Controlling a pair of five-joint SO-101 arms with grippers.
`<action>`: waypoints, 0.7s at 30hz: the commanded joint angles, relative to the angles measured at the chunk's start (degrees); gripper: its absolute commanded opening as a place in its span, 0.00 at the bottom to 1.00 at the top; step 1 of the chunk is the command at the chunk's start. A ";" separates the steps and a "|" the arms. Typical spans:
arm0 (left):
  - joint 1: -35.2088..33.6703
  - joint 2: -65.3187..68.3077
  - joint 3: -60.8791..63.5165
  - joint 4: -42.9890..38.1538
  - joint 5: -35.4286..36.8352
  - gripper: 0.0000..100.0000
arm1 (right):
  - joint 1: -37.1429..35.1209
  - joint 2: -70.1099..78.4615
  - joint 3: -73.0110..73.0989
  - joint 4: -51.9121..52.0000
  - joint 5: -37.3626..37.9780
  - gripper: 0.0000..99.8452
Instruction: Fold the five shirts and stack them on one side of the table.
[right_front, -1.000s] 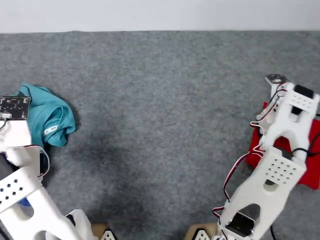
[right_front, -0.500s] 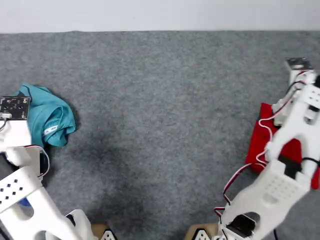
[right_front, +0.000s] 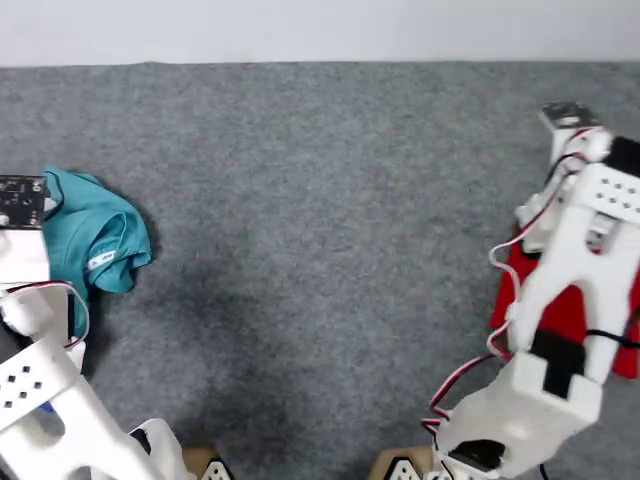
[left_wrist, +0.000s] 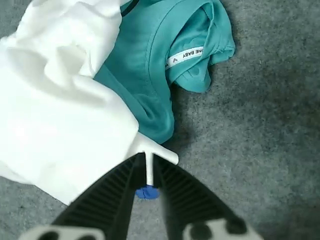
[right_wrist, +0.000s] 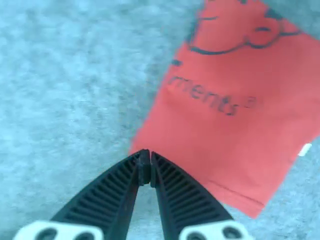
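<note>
Teal shirt (right_front: 100, 235) lies at the left in the high view, and a red shirt (right_front: 505, 310) lies at the right edge under an arm. Left wrist view: the left claw (left_wrist: 146, 170) hangs empty above a white shirt (left_wrist: 60, 110) that spreads ahead of it. Right wrist view: the right claw (right_wrist: 144, 167), jaws together and empty, hangs just beside the red shirt.

- High cam: straight down over table (right_front: 320, 200), my arms (right_front: 560, 330) enter from 6 o'clock.
- Left wrist: close, down on teal shirt (left_wrist: 150, 65), high view's 9 o'clock.
- Right wrist: close on red shirt (right_wrist: 235, 125), 3 o'clock.
</note>
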 joint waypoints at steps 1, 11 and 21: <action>-0.88 -0.53 1.71 -3.78 -3.43 0.09 | -5.05 -7.16 6.33 2.42 -2.73 0.01; -11.78 13.45 -1.54 -8.88 -18.46 0.19 | -7.78 -12.97 23.12 2.33 -5.89 0.01; -13.36 32.53 -12.00 -9.76 -27.78 0.26 | -7.78 -12.97 27.60 2.33 -5.98 0.01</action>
